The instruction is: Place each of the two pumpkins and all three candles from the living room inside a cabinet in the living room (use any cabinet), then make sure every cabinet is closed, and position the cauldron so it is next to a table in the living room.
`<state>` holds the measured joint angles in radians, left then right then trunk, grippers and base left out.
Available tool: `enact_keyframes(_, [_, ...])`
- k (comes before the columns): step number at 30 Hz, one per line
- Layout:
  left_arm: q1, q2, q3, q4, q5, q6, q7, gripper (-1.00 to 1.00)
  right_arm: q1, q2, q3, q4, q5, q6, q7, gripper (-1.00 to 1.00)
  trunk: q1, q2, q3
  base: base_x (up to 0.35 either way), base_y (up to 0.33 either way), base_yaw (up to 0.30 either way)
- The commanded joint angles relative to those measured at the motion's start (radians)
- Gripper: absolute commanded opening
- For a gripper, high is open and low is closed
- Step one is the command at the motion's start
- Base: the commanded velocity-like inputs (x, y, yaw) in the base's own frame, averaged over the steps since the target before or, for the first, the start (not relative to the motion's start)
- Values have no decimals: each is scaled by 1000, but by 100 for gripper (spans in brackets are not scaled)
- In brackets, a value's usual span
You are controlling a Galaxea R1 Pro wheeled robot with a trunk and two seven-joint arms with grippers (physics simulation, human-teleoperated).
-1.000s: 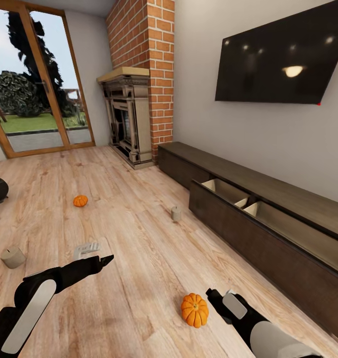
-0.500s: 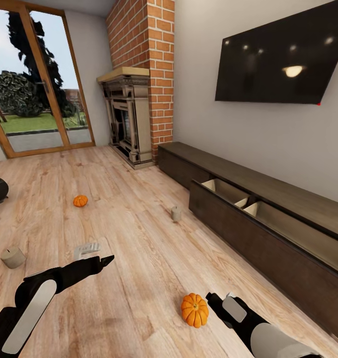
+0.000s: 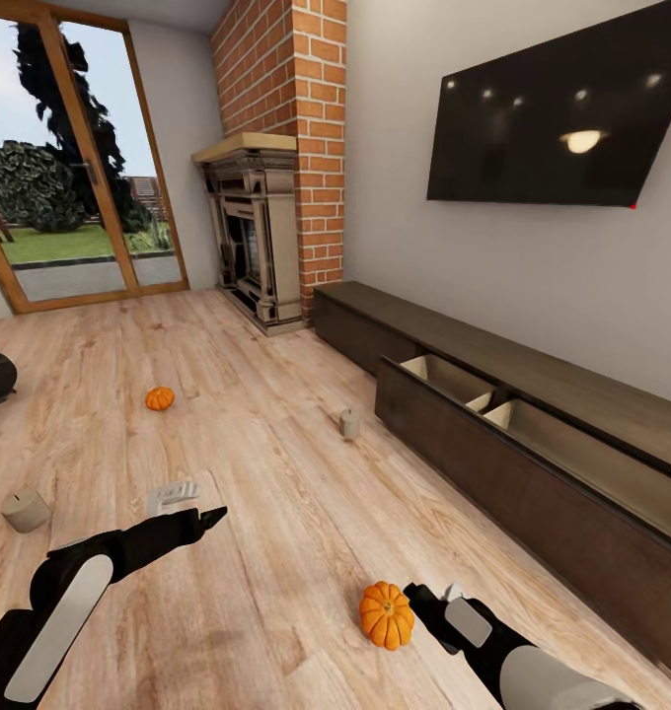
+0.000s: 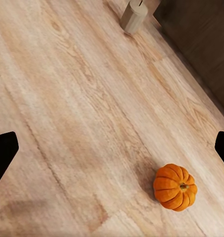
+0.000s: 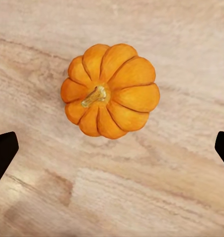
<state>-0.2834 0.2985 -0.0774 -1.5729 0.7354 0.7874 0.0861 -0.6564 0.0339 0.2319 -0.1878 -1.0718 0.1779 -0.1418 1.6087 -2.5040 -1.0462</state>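
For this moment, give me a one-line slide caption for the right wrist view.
Right gripper, fingers spread, looks down at an upright orange pumpkin on the wood plank floor.

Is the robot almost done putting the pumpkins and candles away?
Not nearly. Done: one cabinet drawer is pulled open, its pale inside looking bare. In hand: the open right gripper is beside the near pumpkin on the floor, not holding it. Left: the far pumpkin and two visible candles lie on the floor, then closing the drawer. The left gripper is empty.
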Motion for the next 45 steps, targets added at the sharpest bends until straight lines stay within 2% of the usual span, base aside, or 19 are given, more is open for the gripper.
enact_keyframes(1, [-1,1,-1,-1,10,3,9,100,0,0,7,-2,-7,3,-7,100,0,0,-1,0,0,0])
enact_keyframes(6, [0,1,0,-2,10,3,9,100,0,-1,8,-1,-7,3,-5,100,0,0,-1,0,0,0])
enact_keyframes(9, [0,2,1,-2,10,3,9,100,0,-2,30,-2,-7,3,-3,100,0,0,-1,0,0,0])
enact_keyframes(13, [0,2,0,-2,10,4,9,100,0,-2,50,-2,-7,1,-3,100,2,-1,-16,0,0,0])
enact_keyframes(23, [0,3,-2,-3,10,4,9,100,0,-3,62,-5,-7,0,5,100,6,-4,-55,0,0,0])
enact_keyframes(28, [0,4,-3,-3,10,4,9,100,0,-6,64,-16,-7,-1,78,100,8,-5,-74,0,0,0])
enact_keyframes(33, [0,4,-3,-3,10,4,8,100,-2,-8,75,-24,-6,-2,108,100,11,-6,-94,0,0,0])
enact_keyframes(40, [0,4,-4,-3,10,4,8,100,-11,-13,78,-61,42,-1,117,100,14,-8,-121,0,0,0])
enact_keyframes(45, [0,4,-3,-3,10,3,8,100,-22,-20,77,-68,54,-4,118,100,16,-9,-140,0,0,0])
